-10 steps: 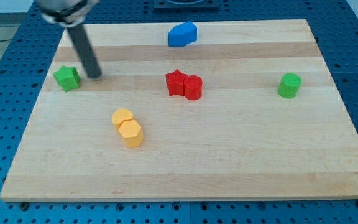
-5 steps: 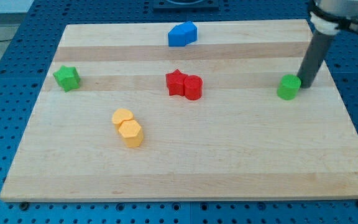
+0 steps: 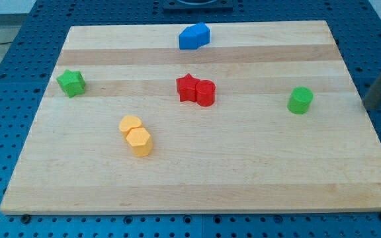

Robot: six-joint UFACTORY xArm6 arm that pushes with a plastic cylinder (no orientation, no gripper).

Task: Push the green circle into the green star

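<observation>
The green circle (image 3: 300,100) stands on the wooden board at the view's right. The green star (image 3: 71,82) sits far off at the board's left edge. My rod comes in from the view's right edge, blurred, and my tip (image 3: 372,106) is at the board's right edge, well to the right of the green circle and apart from it.
A red star (image 3: 187,87) and a red cylinder (image 3: 206,93) touch each other at the board's middle, between the two green blocks. A blue block (image 3: 194,36) lies at the top. Two yellow blocks (image 3: 136,135) sit left of centre, lower down.
My rod swept from beside the green star across to the green circle, nudged the circle slightly left and down, then drew back to the board's right edge.
</observation>
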